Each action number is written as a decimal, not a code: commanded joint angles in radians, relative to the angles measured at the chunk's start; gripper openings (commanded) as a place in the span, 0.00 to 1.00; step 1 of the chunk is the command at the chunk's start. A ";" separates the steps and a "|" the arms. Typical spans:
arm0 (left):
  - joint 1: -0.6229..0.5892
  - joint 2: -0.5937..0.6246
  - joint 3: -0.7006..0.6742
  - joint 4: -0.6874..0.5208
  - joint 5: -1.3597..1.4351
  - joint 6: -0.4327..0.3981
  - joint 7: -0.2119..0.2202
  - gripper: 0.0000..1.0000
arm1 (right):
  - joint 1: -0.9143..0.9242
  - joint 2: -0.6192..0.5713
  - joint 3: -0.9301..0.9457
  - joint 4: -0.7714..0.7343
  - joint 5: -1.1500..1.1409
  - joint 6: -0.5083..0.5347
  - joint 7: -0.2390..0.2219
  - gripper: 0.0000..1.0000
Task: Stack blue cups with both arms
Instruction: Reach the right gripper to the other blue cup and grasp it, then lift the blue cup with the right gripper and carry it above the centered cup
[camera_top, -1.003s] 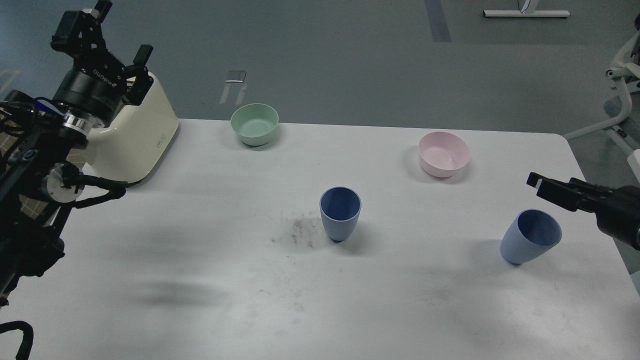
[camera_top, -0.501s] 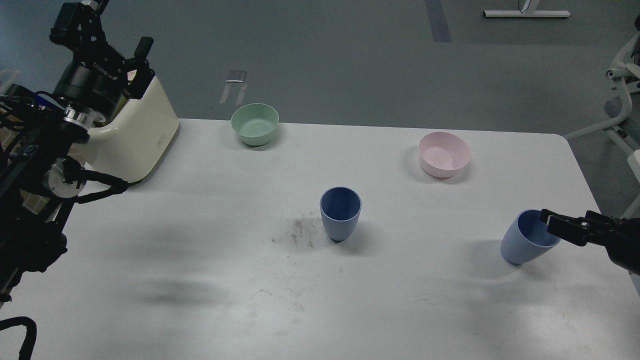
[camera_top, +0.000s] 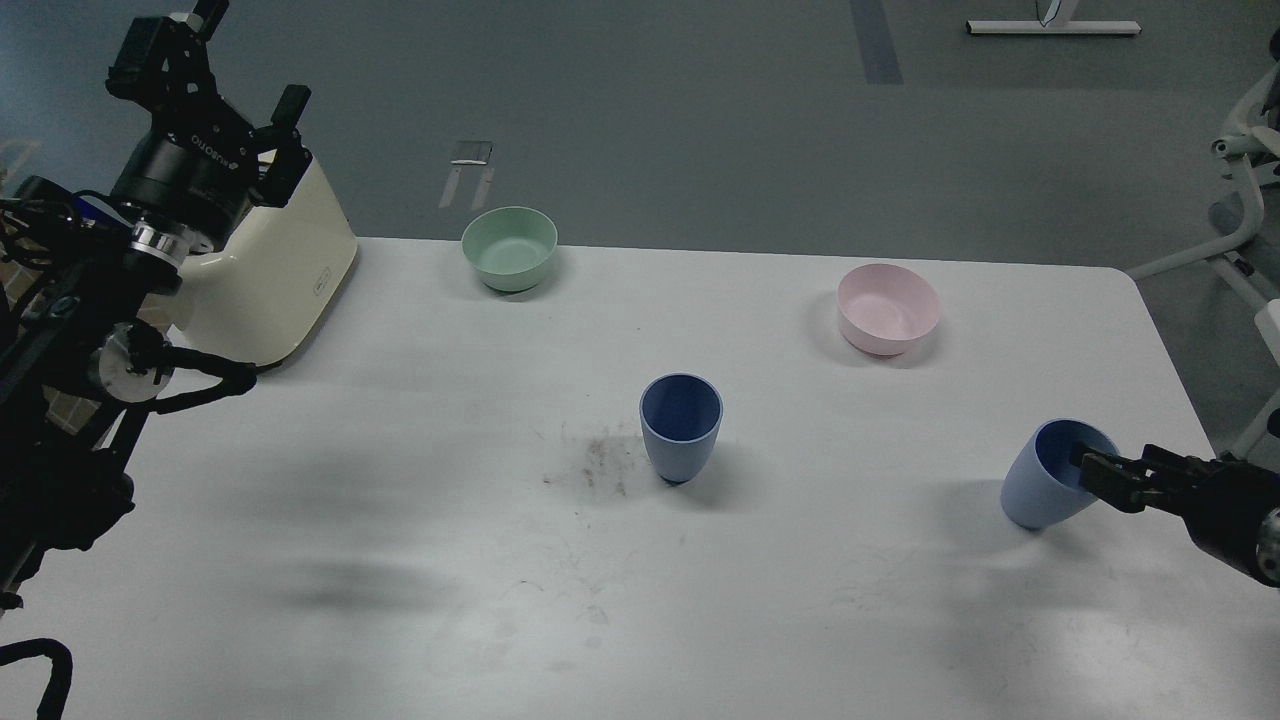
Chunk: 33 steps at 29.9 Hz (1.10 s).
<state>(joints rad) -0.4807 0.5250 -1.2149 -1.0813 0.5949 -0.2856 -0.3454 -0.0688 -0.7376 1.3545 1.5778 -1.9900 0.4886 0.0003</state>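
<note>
Two blue cups stand on the white table (camera_top: 400, 520). One blue cup (camera_top: 680, 427) is upright at the centre. The other blue cup (camera_top: 1050, 480) is at the right, and its mouth leans toward the right. My right gripper (camera_top: 1098, 472) comes in from the right edge, and its dark fingertips are at this cup's right rim, one seemingly inside the mouth. I cannot tell whether it grips the rim. My left gripper (camera_top: 245, 65) is raised at the far left, above the table's back corner, with its fingers spread wide and nothing between them.
A cream appliance (camera_top: 270, 270) stands at the back left under my left gripper. A green bowl (camera_top: 509, 247) is at the back centre and a pink bowl (camera_top: 888, 308) at the back right. A dark smudge (camera_top: 595, 462) lies left of the centre cup.
My right gripper has come down and toward me, from above and beside the right cup to its rim. The left gripper stayed where it was. Neither cup has moved.
</note>
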 joint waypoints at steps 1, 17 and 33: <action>-0.004 0.000 0.000 0.001 0.002 0.000 0.000 0.98 | 0.004 0.003 0.003 0.001 -0.003 0.000 -0.016 0.49; -0.003 0.007 0.001 0.014 0.006 0.009 0.006 0.98 | 0.003 -0.003 0.000 -0.001 -0.001 0.000 -0.019 0.00; -0.010 0.001 -0.002 0.000 0.005 0.002 0.025 0.98 | 0.403 -0.036 0.040 0.031 0.181 0.000 0.001 0.00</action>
<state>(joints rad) -0.4908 0.5259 -1.2144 -1.0814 0.6013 -0.2813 -0.3206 0.2085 -0.7818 1.4169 1.5930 -1.8252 0.4887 0.0010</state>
